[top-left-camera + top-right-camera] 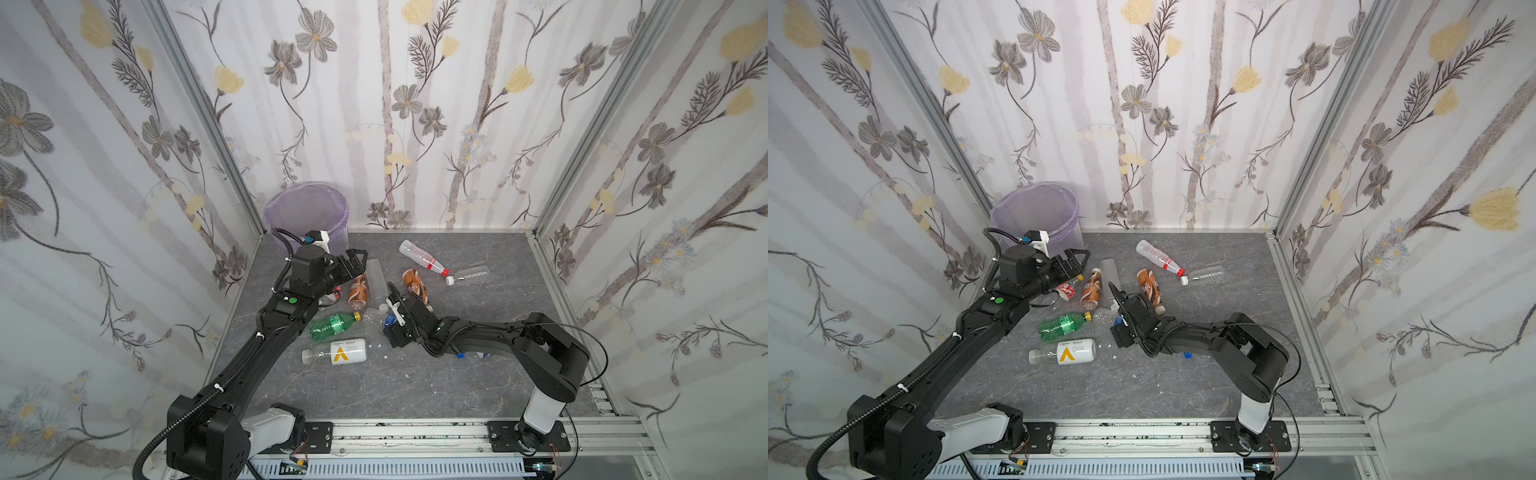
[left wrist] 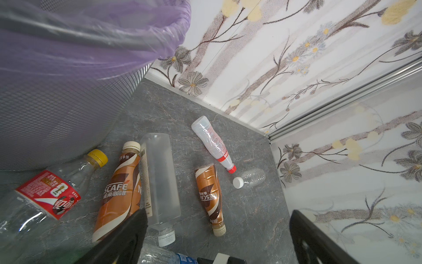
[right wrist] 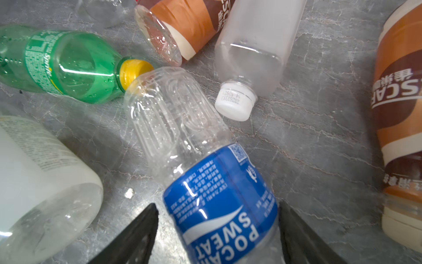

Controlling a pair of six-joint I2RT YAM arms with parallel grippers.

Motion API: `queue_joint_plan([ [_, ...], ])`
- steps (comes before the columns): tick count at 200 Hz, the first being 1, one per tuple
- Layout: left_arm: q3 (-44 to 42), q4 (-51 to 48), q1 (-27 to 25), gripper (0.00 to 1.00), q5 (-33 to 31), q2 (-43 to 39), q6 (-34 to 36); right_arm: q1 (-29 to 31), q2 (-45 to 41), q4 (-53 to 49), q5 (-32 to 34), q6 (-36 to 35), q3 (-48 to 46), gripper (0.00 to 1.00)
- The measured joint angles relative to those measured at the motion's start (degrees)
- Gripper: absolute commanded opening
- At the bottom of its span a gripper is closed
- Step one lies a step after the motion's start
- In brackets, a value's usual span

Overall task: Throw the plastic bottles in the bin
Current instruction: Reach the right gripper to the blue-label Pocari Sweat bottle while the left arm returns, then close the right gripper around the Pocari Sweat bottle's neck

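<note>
The bin [image 1: 305, 208], lined with a lilac bag, stands in the back left corner. My left gripper [image 2: 218, 212] hangs open beside it, above the bottles, holding nothing. Below it lie a red-labelled bottle [image 2: 48, 194], two brown coffee bottles [image 1: 358, 291] [image 1: 415, 286] and a frosted one [image 1: 377, 278]. My right gripper [image 3: 217, 205] is low on the table, its jaws on either side of a blue-labelled clear bottle [image 3: 205, 171] lying flat. A gap shows at one finger. A green bottle [image 1: 334, 324] touches that bottle's base.
A white-and-yellow labelled bottle [image 1: 340, 353] lies in front of the green one. A red-capped clear bottle [image 1: 422, 257] and a small white-capped clear one [image 1: 469, 274] lie toward the back right. Papered walls close three sides; a metal rail [image 1: 415, 432] runs along the front.
</note>
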Motion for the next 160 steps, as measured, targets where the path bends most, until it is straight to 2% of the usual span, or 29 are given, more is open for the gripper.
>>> queue_joint_plan([
  [34, -1.07, 0.00, 0.00, 1.00, 0.68, -0.66, 0.48, 0.37, 2.10, -0.13, 0.81, 0.00, 0.98, 0.77],
  [160, -2.08, 0.00, 0.07, 1.00, 0.63, -1.36, 0.72, 0.70, 3.08, -0.44, 1.22, 0.02, 0.85, 0.60],
])
